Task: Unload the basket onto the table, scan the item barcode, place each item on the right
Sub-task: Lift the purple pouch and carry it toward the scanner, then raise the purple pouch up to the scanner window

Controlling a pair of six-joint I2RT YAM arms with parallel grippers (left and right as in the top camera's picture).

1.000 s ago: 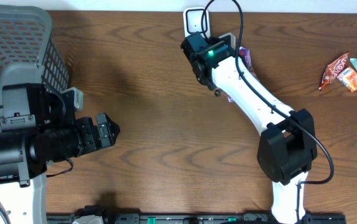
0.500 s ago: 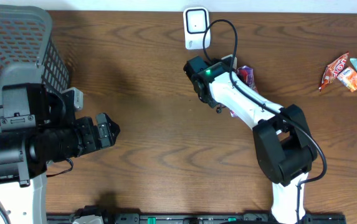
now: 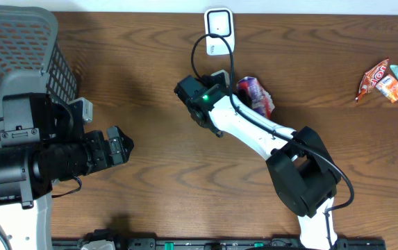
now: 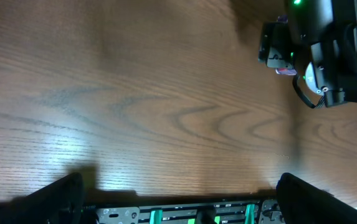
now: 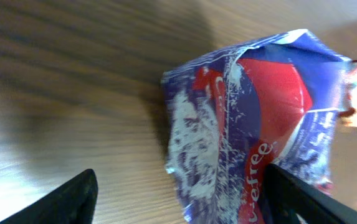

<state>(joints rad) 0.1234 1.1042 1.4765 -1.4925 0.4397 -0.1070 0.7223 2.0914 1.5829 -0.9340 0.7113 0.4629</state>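
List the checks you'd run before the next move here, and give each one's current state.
1. Right pincer open: ok.
2. Snack packet resting on the table: not yet; it is still in the air.
3. Barcode side of the packet located: cannot tell; no barcode shows in any view.
4. Packet near the white scanner: ok.
5. Left pincer open and well away from the packet: ok.
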